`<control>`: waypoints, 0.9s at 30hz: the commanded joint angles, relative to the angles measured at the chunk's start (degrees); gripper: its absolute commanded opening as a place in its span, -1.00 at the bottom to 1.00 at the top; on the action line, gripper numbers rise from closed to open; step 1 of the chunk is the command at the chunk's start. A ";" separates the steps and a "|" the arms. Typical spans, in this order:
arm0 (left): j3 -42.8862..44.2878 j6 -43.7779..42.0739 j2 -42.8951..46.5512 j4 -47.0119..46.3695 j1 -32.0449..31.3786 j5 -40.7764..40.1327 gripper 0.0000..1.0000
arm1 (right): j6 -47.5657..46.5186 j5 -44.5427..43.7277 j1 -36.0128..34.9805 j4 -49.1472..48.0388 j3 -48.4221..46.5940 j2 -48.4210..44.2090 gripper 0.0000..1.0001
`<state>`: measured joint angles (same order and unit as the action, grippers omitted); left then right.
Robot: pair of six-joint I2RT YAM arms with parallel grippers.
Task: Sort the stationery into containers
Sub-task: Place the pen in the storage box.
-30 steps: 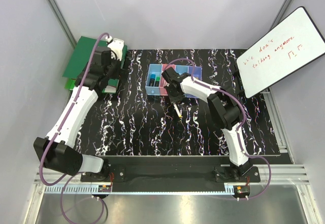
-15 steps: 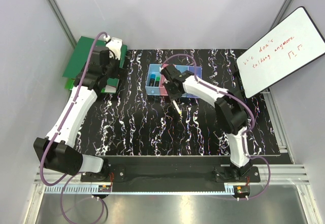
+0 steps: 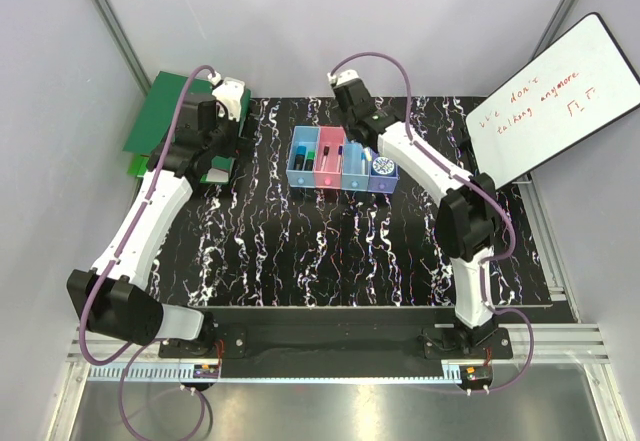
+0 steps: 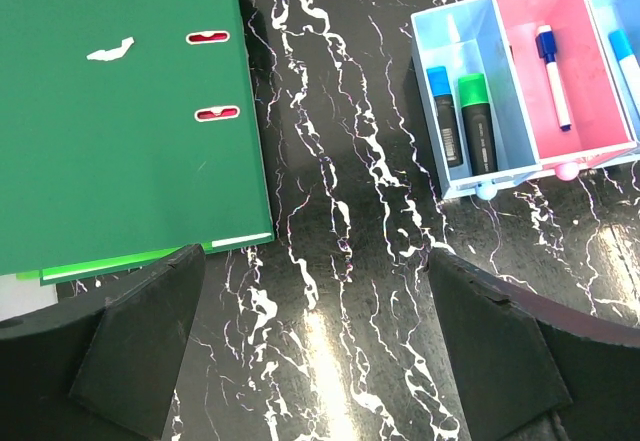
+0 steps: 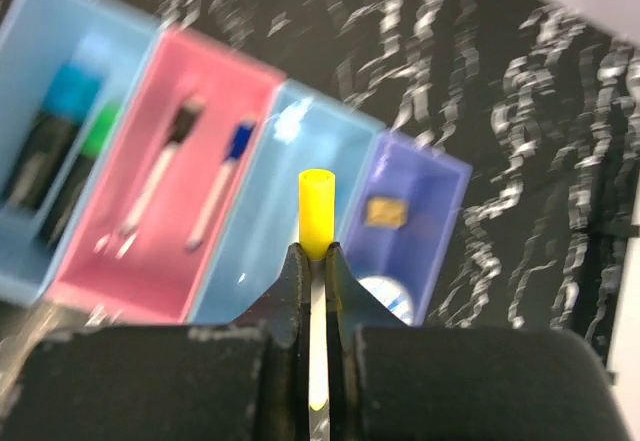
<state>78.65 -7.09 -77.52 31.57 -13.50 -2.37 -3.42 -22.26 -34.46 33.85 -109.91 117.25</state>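
Note:
The containers (image 3: 297, 183) are four joined bins: light blue (image 5: 40, 51), pink (image 5: 175, 261), light blue (image 5: 255, 251) and violet (image 5: 440, 201). My right gripper (image 5: 316, 253) is shut on a white pen with a yellow cap (image 5: 316, 206) and holds it above the third, light blue bin; it also shows in the top view (image 3: 352, 139). A blue marker (image 4: 443, 111) and a green marker (image 4: 477, 121) lie in the first bin. Two thin pens (image 5: 215, 181) lie in the pink bin. A round blue-white disc (image 3: 381, 166) lies in the violet bin. My left gripper (image 4: 320, 361) is open and empty over the mat.
A large green ring binder (image 4: 110, 111) lies at the back left, next to my left gripper (image 3: 215, 151). A whiteboard with red writing (image 3: 555, 101) leans at the right. The black marbled mat (image 3: 300, 251) covers the table.
My right gripper has lifted the yellow-capped pen off the mat in front of the bins and carried it back, above the third bin. The left arm has not moved.

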 commanded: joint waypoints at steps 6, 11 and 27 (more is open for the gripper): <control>2.12 -1.70 1.05 -1.08 0.14 0.70 0.98 | -2.38 -4.73 3.70 -4.23 -8.04 6.93 -1.00; 2.82 -2.05 0.79 -0.72 0.14 0.79 0.98 | -1.59 -3.32 3.26 -3.88 -9.97 9.22 -1.00; 3.53 -3.19 1.31 0.77 0.14 0.79 0.98 | 2.72 -0.33 1.85 -2.38 -10.59 15.46 -1.00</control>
<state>79.15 -9.26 -77.52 33.41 -13.50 -2.13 -2.74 -23.90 -31.31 31.55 -117.95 130.63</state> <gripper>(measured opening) 0.987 0.029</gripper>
